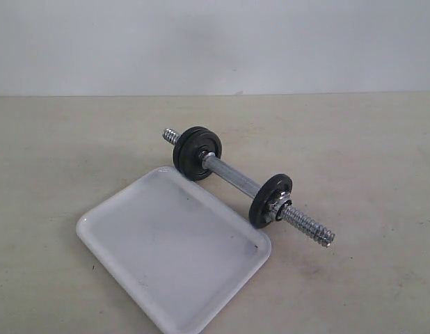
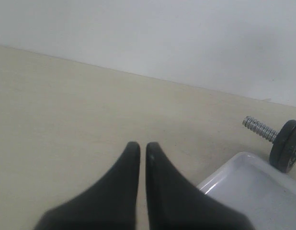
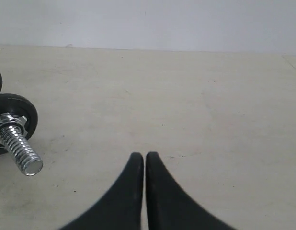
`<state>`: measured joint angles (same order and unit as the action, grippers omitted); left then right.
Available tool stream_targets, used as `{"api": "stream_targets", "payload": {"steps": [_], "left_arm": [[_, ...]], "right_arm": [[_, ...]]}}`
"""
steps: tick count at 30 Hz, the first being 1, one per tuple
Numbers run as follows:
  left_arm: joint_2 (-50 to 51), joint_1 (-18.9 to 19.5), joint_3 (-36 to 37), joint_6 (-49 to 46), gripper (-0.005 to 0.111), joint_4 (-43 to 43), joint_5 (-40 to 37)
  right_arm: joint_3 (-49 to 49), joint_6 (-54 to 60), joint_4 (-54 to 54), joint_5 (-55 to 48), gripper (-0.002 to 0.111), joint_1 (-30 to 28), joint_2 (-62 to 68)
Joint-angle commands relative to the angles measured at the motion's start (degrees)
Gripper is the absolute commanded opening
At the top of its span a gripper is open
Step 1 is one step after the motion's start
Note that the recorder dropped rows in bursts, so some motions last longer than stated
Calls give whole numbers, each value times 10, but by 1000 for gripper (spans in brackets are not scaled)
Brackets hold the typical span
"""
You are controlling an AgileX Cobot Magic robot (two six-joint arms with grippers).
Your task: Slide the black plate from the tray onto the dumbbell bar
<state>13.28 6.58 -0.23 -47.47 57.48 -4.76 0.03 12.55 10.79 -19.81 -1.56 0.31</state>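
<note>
The white tray (image 1: 166,243) lies at the front with no disc in it. Just behind it the dumbbell bar (image 1: 232,177) rests on the table. A pair of black plates (image 1: 196,152) sits at its far end. One black plate (image 1: 269,200) sits near its near end, held by a silver nut (image 1: 279,209). Neither gripper shows in the exterior view. My left gripper (image 2: 143,146) is shut and empty over bare table beside the tray's corner (image 2: 244,187). The right gripper (image 3: 144,155) is likewise shut and empty, off to the side of the bar's threaded end (image 3: 21,148).
The pale tabletop (image 1: 354,139) runs back to a light wall (image 1: 215,42). In the left wrist view the bar's far threaded tip (image 2: 258,127) and a black plate (image 2: 287,146) lie beyond the tray.
</note>
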Motion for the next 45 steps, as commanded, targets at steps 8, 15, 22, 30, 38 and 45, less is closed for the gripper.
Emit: {"api": "stream_targets", "payload": {"steps": [8,15,22,30,38,45], "left_arm": [[1,2,2,-1,4,-2,5],[1,2,2,-1,4,-2,5],[1,2,2,-1,4,-2,5],[1,2,2,-1,4,-2,3],[1,2,2,-1,4,-2,3],[1,2,2,-4,4,-11,8]], "right_arm": [[0,-75,-59,4,0,-1,-3],[0,-75,-46,4,0,-1,-3],[0,-75,-46,4,0,-1,-3],[0,-75,-46,4,0,-1,-3],[0,-75,-47,3,0,-1,-3],[0,-75,-47,3,0,-1,-3]]}}
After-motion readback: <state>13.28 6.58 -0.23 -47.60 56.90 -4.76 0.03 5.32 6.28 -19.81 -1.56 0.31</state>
